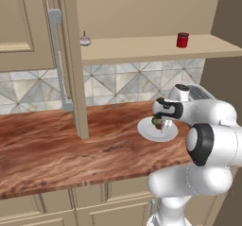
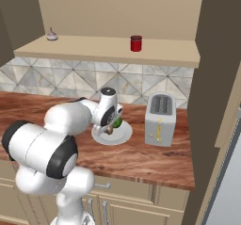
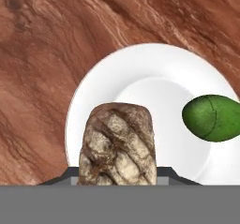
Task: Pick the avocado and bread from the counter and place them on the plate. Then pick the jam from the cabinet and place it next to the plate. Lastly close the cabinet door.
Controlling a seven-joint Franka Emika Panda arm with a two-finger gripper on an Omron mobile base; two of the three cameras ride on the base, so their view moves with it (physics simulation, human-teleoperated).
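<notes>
**Wood counter, bread gripped over plate**

Reddish-brown wood-grain counter (image 1: 56,144) runs under a diamond-tile backsplash, beige drawers below. Far left of the jaws, the cabinet door (image 1: 71,55) stands swung out, edge-on, with a long vertical grey bar handle (image 1: 56,59). On the plain beige cabinet shelf (image 1: 142,47), up and left of the jaws, a pale garlic bulb (image 1: 85,39); up and right, the jam (image 1: 182,39), a red upright cylinder with a darker lid.

Gripper (image 1: 163,122) hangs just over the plate (image 1: 153,133), jaws clenched on the bread (image 3: 117,145). Bread is a blocky brown chunk with a cracked, scored crust; in the hand view its long axis runs straight out from the jaws, near end hidden by the grey gripper body, fingertips hidden behind it. Cannot tell if the bread touches the plate. Plate is round, flat, smooth white, its right rim cut off in the hand view.

Right of the jaws there, the avocado (image 3: 211,117) lies on the plate, a glossy dark-green oval, long axis across the view, right end clipped. In the base views bread and avocado are tiny and half hidden by the hand.

Further right, a grey boxy toaster (image 2: 160,118) stands near the plate, not touching.
</notes>
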